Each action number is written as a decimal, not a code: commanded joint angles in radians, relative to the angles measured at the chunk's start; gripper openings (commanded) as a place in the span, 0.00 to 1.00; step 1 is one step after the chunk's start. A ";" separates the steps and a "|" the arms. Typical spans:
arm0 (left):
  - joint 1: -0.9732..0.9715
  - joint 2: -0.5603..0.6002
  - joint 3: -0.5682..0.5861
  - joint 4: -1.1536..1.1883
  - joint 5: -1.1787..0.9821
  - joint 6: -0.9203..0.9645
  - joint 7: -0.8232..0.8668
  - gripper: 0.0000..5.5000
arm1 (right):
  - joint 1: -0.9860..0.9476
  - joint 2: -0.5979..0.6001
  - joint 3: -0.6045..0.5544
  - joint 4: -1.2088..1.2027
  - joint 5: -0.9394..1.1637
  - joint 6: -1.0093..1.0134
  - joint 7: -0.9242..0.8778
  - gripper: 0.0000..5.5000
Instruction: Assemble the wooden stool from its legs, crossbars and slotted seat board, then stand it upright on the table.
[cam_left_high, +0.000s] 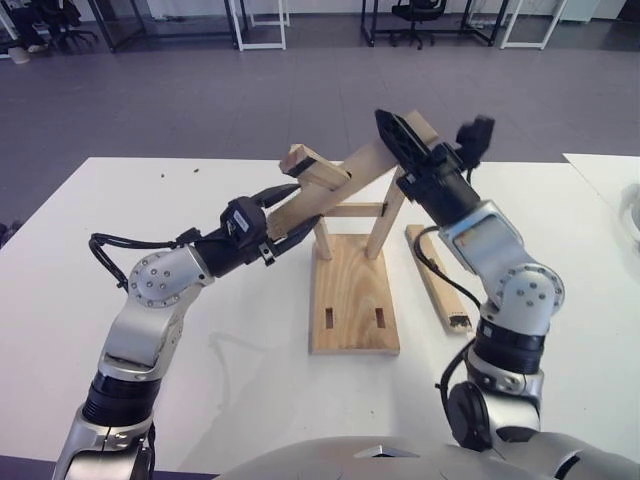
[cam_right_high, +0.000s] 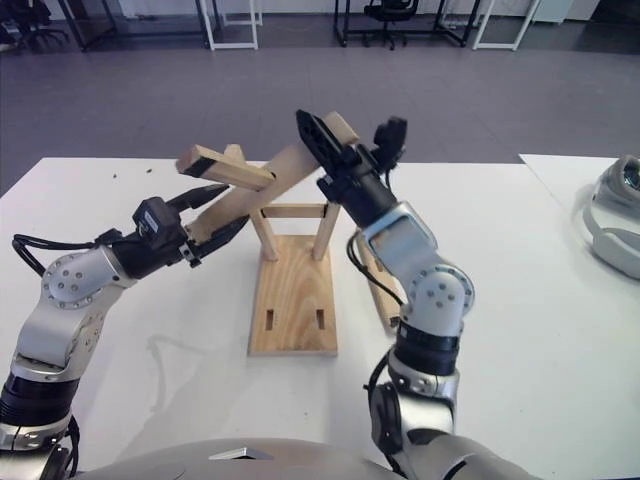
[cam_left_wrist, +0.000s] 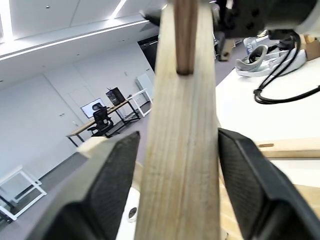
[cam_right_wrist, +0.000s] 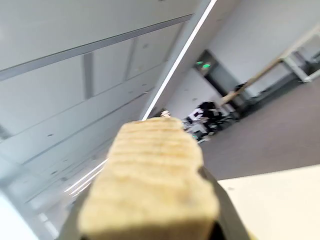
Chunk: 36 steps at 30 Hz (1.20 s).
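I see the white table (cam_left_high: 200, 330) carrying the slotted seat board (cam_left_high: 353, 300) flat at its middle, two slots at the near end. A loose leg (cam_left_high: 438, 280) lies just right of it. Far left, small dark specks (cam_left_high: 163, 175), possibly debris.

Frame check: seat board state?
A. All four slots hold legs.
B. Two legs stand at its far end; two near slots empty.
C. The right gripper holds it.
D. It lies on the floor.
B: the seat board lies flat on the table, two legs upright at its far end, both near slots open; the left gripper and right gripper hold a third leg.
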 joint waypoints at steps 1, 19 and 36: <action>0.189 0.015 0.065 -0.010 0.050 -0.005 0.048 0.64 | 0.350 -0.051 -0.093 -0.238 0.049 -0.028 -0.161 0.19; 0.298 -0.105 -0.182 0.156 0.252 0.236 0.163 0.80 | 0.641 -0.431 -0.180 -0.209 0.170 -0.061 -0.143 0.19; 0.249 -0.259 -0.141 -0.113 0.019 0.505 0.191 0.80 | 0.454 -0.757 0.006 -0.203 -0.109 0.020 -0.330 0.20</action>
